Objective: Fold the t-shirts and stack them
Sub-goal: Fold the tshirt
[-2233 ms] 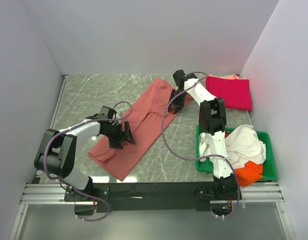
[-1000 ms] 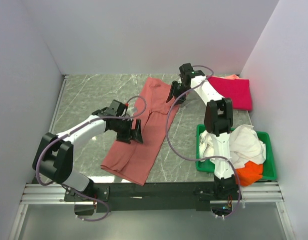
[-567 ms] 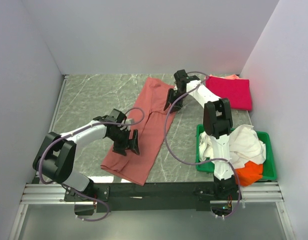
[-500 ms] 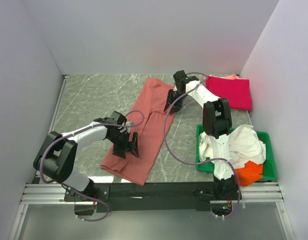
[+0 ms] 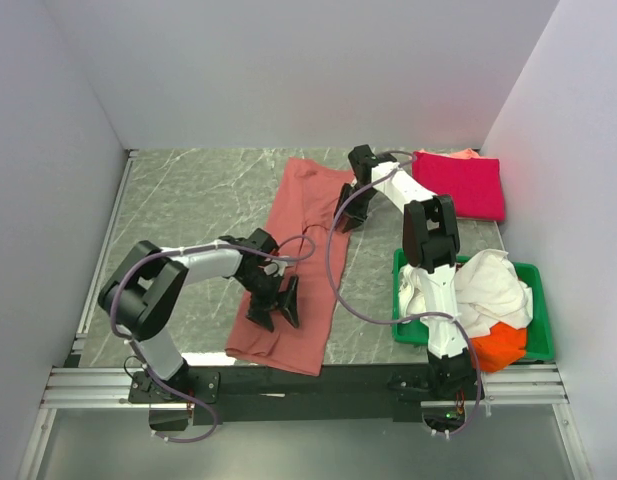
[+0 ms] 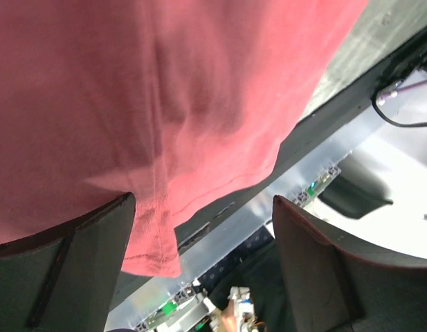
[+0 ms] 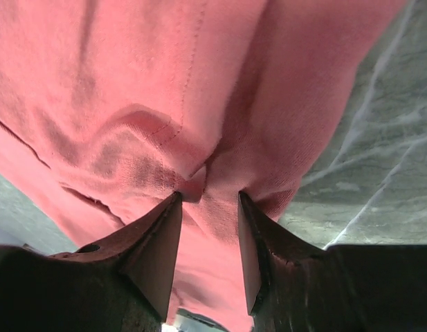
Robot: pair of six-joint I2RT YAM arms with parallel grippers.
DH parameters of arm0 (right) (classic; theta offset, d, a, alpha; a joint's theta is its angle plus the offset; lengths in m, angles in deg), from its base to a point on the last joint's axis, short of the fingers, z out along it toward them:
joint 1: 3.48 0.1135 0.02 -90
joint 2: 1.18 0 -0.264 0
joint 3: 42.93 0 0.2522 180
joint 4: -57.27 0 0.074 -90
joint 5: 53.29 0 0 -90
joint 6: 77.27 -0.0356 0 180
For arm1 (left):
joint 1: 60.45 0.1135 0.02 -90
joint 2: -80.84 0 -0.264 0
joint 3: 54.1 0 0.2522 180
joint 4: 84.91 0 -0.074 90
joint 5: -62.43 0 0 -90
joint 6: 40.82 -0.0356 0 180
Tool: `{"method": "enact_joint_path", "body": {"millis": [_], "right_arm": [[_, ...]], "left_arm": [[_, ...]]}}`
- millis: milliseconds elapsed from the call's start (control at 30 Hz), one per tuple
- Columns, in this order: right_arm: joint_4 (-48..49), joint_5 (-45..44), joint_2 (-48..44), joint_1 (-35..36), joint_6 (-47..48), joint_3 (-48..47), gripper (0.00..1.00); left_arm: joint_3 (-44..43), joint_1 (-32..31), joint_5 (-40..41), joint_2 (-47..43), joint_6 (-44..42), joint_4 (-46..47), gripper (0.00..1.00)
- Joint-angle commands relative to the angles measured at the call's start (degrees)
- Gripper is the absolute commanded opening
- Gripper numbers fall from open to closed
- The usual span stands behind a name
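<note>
Where the salmon-red shirt (image 5: 303, 235) lies on the table (image 5: 188, 190), it forms one long narrow band. Its long axis runs from the far middle of the surface toward the near edge, leaning slightly left as it comes nearer. Its far end lies flat beside the right arm's wrist, and its near end reaches the table's front edge by the black rail (image 5: 308, 382). Which end is the collar and which the hem cannot be told.

The left gripper (image 5: 275, 310) sits low over the near part of the band. Its jaws are spread wide and clamp nothing, with the cloth lying flat beneath them. In the left wrist view a corner of the shirt lies just beside one of its fingers (image 6: 82, 270). The right gripper (image 5: 350, 213) stands at the shirt's right edge toward the far end. Its jaws are drawn close around a small pucker of cloth bunched between its fingertips (image 7: 158, 242).

The table is dark green-grey marble with pale veins, boxed in by plain pale walls (image 5: 288, 70) on three sides. A folded crimson-pink shirt (image 5: 463, 188) lies in the far right corner, apart from the band. A green tray (image 5: 536, 330) at the near right holds a crumpled white shirt (image 5: 488, 285) and an orange shirt (image 5: 498, 348). A purple cable (image 5: 328, 268) loops down from the right arm beside the band's right edge.
</note>
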Motion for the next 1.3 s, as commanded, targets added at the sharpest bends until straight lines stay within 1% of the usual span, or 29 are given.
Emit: {"method": "enact_joint_path", "body": {"millis": [0, 100, 167, 267, 400, 500, 533, 600, 633, 700, 733, 800, 833, 867, 900, 933, 967, 1000, 1033, 1067, 1100, 1133, 1167, 1200, 1267], "right_arm": [[-0.94, -3.08, 4.35, -1.76, 0.08, -2.3, 0.46], [-1.55, -0.8, 6.37, -2.2, 2.09, -5.9, 0.46], [-2.96, 0.86, 7.69, -2.29, 4.02, -9.59, 0.46], [-2.26, 2.63, 6.74, -2.29, 5.61, -11.36, 0.47], [0.02, 5.35, 2.79, -2.64, 6.05, -11.28, 0.48], [0.64, 6.06, -1.52, -2.64, 6.14, -10.31, 0.48], [0.9, 5.89, -4.31, -2.56, 6.14, -8.74, 0.48], [1.95, 5.62, -7.66, -2.38, 6.23, -6.1, 0.48], [2.39, 5.01, -11.16, -2.38, 6.23, -2.96, 0.48], [3.27, 4.13, -14.96, -1.94, 6.06, 0.83, 0.48], [3.45, 3.69, -18.8, -1.33, 5.88, 5.2, 0.48], [4.59, 2.11, -22.95, -0.36, 5.18, 10.58, 0.48], [5.12, 1.41, -27.41, 0.51, 4.74, 16.7, 0.48], [5.82, 0.53, -29.72, 2.26, 3.52, 20.15, 0.48], [7.13, 0.0, -31.92, 3.58, 2.63, 23.58, 0.48], [7.84, -0.61, -36.12, 4.81, 0.8, 30.14, 0.48], [8.54, -1.06, -38.16, 7.96, -0.26, 33.43, 0.48], [9.86, -1.5, -40.09, 9.47, -1.67, 36.59, 0.48], [10.48, -1.93, -43.59, 11.05, -4.29, 42.37, 0.48], [11.09, -2.03, -45.37, 14.9, -5.8, 44.95, 0.48], [12.58, -1.85, -46.95, 16.76, -7.46, 47.5, 0.48], [13.38, -1.76, -49.75, 18.78, -10.88, 52.05, 0.48], [14.08, -1.76, -51.09, 20.63, -12.74, 54.09, 0.48], [15.39, -1.33, -53.1, 24.21, -14.5, 57.42, 0.48], [16.19, -1.23, -54.52, 27.31, -18.81, 59.82, 0.48]], "left_arm": [[-3.6, -2.19, 0.78, 2.81, -2.45, 3.49, 0.87], [-6.5, -2.28, 0.69, 3.25, -2.81, 3.23, 0.87], [-8.44, -2.28, 0.08, 1.94, -2.81, 3.14, 0.87], [-10.12, -2.28, 0.16, -0.34, -2.81, 2.7, 0.87], [-10.83, -2.28, 0.68, -4.92, -2.63, 2.17, 0.88], [-9.52, -2.19, 4.19, -8.61, -2.11, 0.6, 0.88], [-8.99, -2.11, 6.9, -10.36, -1.58, -0.45, 0.88], [-7.14, -1.75, 9.55, -11.95, -0.79, -1.6, 0.88], [-6.44, -1.49, 11.48, -13.52, -0.26, -2.56, 0.88], [-4.59, -0.88, 13.42, -16.07, 0.27, -3.62, 0.88], [-4.06, -0.79, 14.82, -16.87, 0.36, -3.98, 0.88], [-2.74, -0.44, 17.46, -18.36, 0.97, -5.56, 0.88], [-2.31, -0.26, 18.69, -19.33, 2.02, -6.34, 0.89], [-1.34, 0.26, 20.71, -19.69, 2.46, -7.22, 0.89], [-0.64, 0.62, 21.07, -20.13, 2.99, -7.49, 0.89], [0.07, 1.06, 21.43, -21.17, 3.95, -7.5, 0.89], [1.73, 2.19, 21.6, -22.05, 4.4, -7.41, 0.89], [2.53, 2.9, 21.61, -24.06, 5.27, -7.15, 0.89], [3.23, 3.6, 21.61, -25.13, 5.45, -7.14, 0.9], [4.19, 5.17, 21.78, -26.01, 5.63, -7.4, 0.9], [4.55, 5.89, 22.04, -27.41, 5.54, -8.1, 0.9], [5.34, 6.68, 21.7, -27.95, 5.37, -8.46, 0.9], [5.69, 8.25, 20.82, -28.39, 5.19, -8.55, 0.9], [6.22, 8.79, 19.16, -28.65, 4.93, -8.64, 0.9], [7.54, 9.84, 17.74, -28.65, 4.75, -8.55, 0.89]]}}
